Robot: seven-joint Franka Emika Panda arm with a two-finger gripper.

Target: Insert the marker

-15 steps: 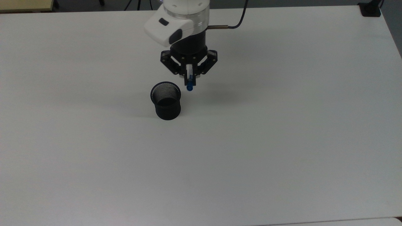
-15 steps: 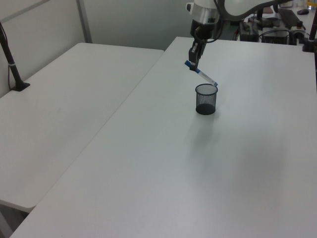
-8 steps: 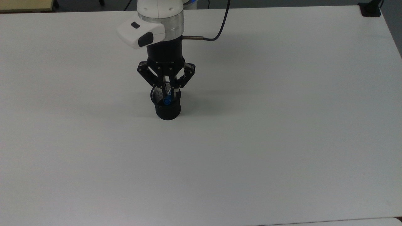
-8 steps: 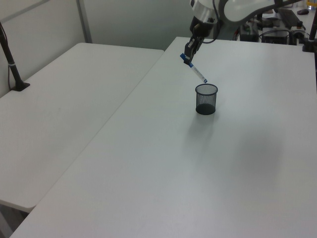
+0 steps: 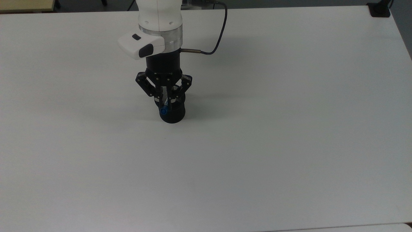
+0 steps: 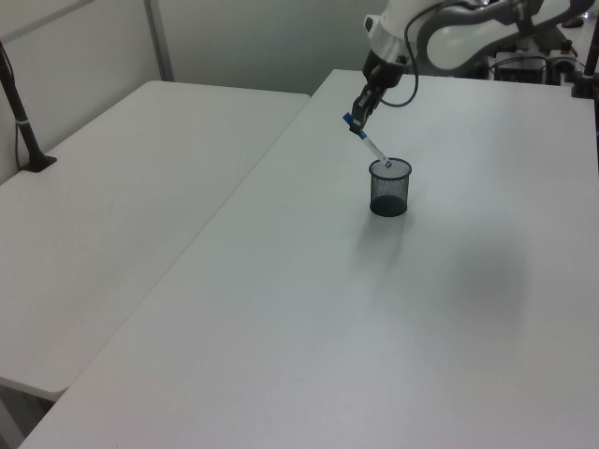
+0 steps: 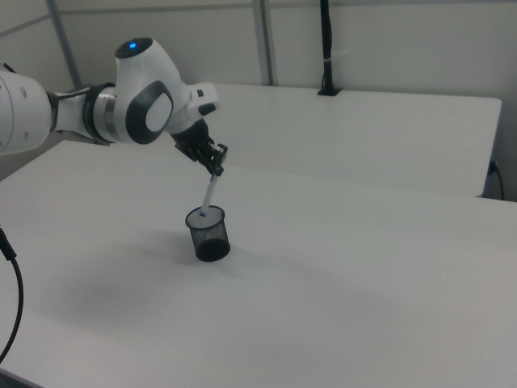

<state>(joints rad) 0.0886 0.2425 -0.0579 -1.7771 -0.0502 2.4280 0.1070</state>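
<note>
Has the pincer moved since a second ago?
Yes. In the top view the pincer carried the marker leftward, from right of the mesh cup to above it.

Even overhead light, soft shadows, sharp.

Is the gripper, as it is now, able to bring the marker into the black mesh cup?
Probably yes. The gripper holds the marker tilted, its lower end at the mesh cup's open mouth, with nothing between.
</note>
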